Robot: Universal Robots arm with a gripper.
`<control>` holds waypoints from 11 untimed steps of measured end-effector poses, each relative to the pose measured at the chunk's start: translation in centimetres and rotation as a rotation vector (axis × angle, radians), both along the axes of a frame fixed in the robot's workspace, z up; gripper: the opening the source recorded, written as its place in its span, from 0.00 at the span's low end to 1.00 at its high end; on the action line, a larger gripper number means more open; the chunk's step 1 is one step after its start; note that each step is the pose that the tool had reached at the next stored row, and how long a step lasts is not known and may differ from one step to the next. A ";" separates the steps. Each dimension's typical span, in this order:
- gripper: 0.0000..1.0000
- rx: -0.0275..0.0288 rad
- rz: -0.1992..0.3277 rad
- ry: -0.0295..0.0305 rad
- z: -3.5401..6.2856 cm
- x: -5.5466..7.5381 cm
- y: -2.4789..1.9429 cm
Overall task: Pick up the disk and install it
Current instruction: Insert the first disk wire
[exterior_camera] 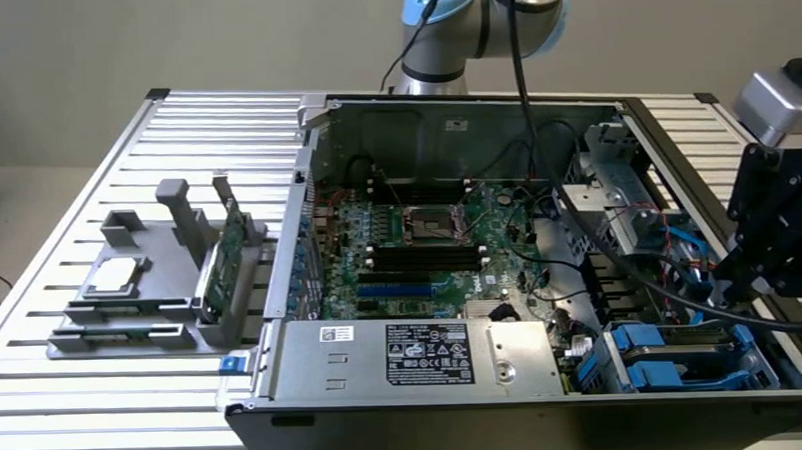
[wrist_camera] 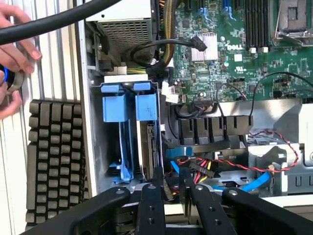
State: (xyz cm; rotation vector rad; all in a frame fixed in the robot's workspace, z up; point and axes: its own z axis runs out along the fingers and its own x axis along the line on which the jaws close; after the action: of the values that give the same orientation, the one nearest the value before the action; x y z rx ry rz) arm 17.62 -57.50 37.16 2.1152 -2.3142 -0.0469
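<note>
The disk (wrist_camera: pixel 146 107) stands on edge in the drive bay at the case's front corner. Its bright blue rails and a strip of its metal edge are showing. In the exterior view the same blue-railed disk (exterior_camera: pixel 673 356) sits in the bay at the view's lower right. My gripper (wrist_camera: pixel 169 178) hovers just off the bay, its black fingers (wrist_camera: pixel 150 200) parted with nothing between them, only cables visible beyond. From the exterior view, the gripper (exterior_camera: pixel 747 281) hangs over the case's right side, above the bay.
The open computer case (exterior_camera: pixel 283 289) lies on a slatted table. It holds a motherboard (exterior_camera: pixel 416 239), a power supply (exterior_camera: pixel 406 355) and red and blue cables (wrist_camera: pixel 234 164). A grey fixture (exterior_camera: pixel 136 294) carries a silver chip and a green card (exterior_camera: pixel 229 256). A person's hand (wrist_camera: pixel 14 46) and a dark keyboard (wrist_camera: pixel 54 156) lie beside the case.
</note>
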 end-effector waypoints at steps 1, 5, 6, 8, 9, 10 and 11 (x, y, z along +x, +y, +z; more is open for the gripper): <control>0.27 0.0000 -0.016 0.0000 0.01 0.0 0.00; 0.27 -0.0001 -0.079 0.0000 0.03 0.0 0.00; 0.27 -0.0001 -0.095 0.0000 0.03 0.0 0.00; 0.27 -0.0001 -0.126 0.0000 0.04 0.0 0.00; 0.27 -0.0001 -0.142 0.0000 0.04 0.0 0.00; 0.27 -0.0002 -0.157 0.0000 0.05 0.0 0.00; 0.27 0.0000 -0.174 0.0000 0.05 0.0 0.00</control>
State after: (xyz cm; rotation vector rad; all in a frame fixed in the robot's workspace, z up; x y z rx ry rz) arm 17.62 -57.50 37.21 1.9072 -2.4917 -0.0476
